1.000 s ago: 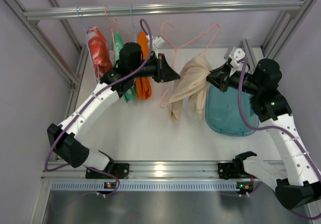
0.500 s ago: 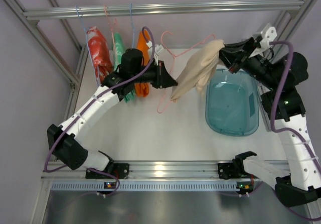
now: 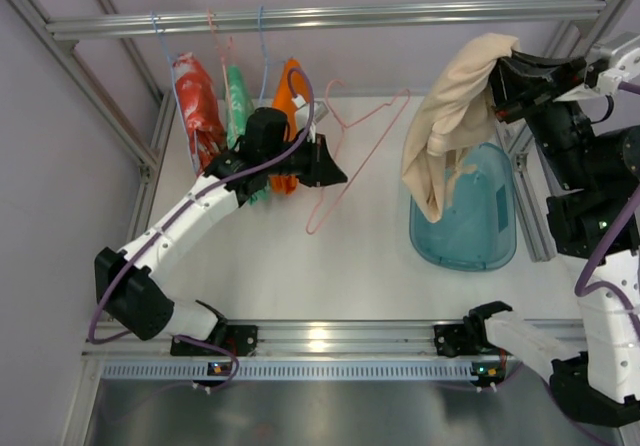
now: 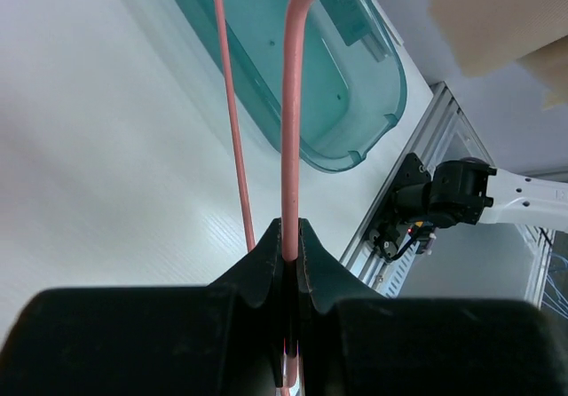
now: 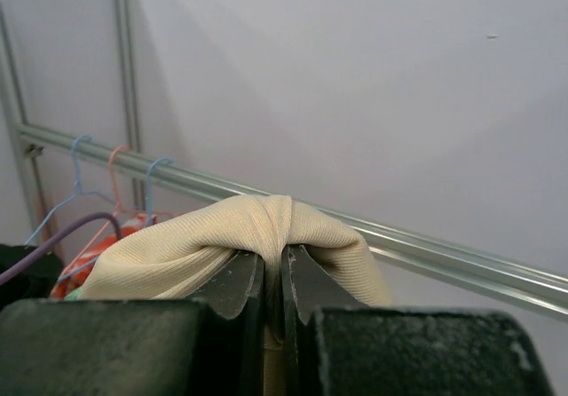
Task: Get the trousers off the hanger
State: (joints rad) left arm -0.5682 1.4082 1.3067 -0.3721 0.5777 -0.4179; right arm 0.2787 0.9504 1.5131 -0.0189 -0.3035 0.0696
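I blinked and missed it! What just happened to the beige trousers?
The right jaws, shut on the beige trousers, pulled them up and right, clear off the pink hanger; they now dangle over the teal tub. The left jaws stayed clamped on the hanger, and the orange trousers stayed on the rail.

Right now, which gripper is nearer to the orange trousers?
Left. The left gripper grips a pink hanger beside the orange trousers; the right gripper is far off, holding beige trousers.

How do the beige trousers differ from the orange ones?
The beige trousers are off the pink hanger, pinched in the right gripper above the blue bin; the orange trousers hang on the rail. The beige pair is bunched; the orange pair hangs straight. Both are cloth.
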